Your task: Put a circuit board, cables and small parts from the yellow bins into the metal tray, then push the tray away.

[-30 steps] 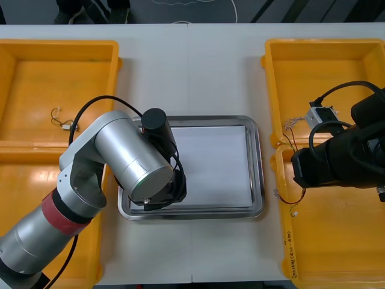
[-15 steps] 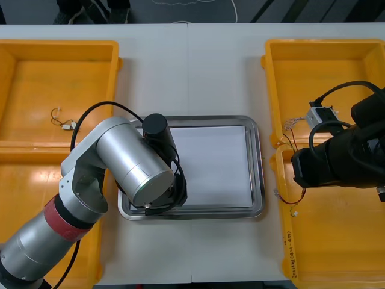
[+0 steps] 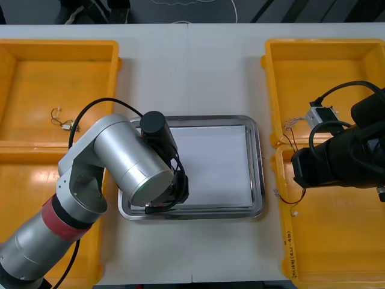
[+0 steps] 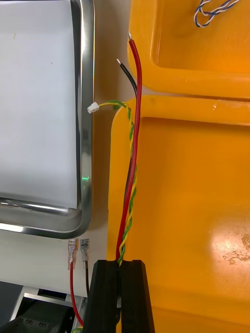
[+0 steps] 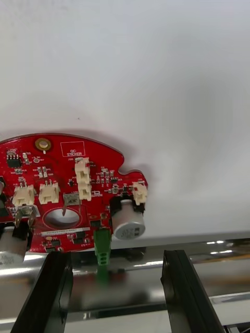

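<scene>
Because the left claw (image 5: 115,257) hangs released over the near rim of the metal tray (image 3: 255,168), its fingers (image 5: 54,291) apart with nothing between them, we judge the circuit board (image 5: 67,192) to be delivered. It lies flat on the tray's white inside, just past that near rim, at the near left corner. We take the board to be light and stiff but fragile. Its upright capacitor, white connectors and green plug could snap or bend. If we have to shift it, we would pinch the bare red edge rather than the parts.

To the right of the tray, our right claw (image 4: 121,270) is clenched on the red and yellow cables (image 4: 130,171), over the near yellow bin (image 4: 198,208). These look light and limp, so we expect the free lengths to trail and snag. One strand's small white plug sits just beside the tray's right rim, and a red and a black end lie above the wall between the two bins. The hold is near the middle, so a lift well above the rim seems wise before we cross into the tray.

Farther from the tray, a blue and white cable (image 4: 213,8) waits in the far right bin on the desk (image 3: 186,72).
</scene>
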Motion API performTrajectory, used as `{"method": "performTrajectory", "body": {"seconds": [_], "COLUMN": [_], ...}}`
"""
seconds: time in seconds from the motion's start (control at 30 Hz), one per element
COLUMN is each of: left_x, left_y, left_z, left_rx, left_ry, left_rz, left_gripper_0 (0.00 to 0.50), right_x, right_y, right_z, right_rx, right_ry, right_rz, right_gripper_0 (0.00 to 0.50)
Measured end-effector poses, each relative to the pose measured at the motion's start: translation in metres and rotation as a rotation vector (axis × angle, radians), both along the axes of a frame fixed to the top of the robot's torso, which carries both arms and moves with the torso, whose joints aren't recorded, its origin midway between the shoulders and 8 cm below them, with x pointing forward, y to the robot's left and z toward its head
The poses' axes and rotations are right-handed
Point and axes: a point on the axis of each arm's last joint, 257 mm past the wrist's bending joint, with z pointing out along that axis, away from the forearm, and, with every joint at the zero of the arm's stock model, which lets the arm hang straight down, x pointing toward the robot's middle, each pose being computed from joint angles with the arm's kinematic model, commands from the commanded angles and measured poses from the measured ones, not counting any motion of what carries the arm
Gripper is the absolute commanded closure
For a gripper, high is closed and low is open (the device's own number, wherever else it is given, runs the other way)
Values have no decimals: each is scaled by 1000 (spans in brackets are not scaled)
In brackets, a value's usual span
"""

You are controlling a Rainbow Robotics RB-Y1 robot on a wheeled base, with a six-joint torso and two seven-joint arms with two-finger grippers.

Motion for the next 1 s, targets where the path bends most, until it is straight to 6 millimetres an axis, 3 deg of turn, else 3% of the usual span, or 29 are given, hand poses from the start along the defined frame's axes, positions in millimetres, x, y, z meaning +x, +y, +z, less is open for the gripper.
{"method": "performTrajectory", "body": {"seconds": [0.17, 0.5, 0.67, 1.0], "left_x": [5, 36, 53, 83], "left_y": [6, 29, 44, 83], "left_z": [27, 87, 121, 165], "left_rx": [-2, -82, -140, -177], "left_ry": [-40, -183, -261, -327], "left_rz": [8, 109, 169, 238], "left_gripper_0": [0, 0, 0, 0], "right_x": [0, 0, 1, 9], "right_y": [0, 0, 0, 15], "right_z": [0, 0, 1, 5], "right_rx": [-1, -3, -3, -85], "right_ry": [-1, -1, -4, -52], "right_rz": [0, 4, 7, 123], "right_gripper_0": [500, 500, 500, 500]}}
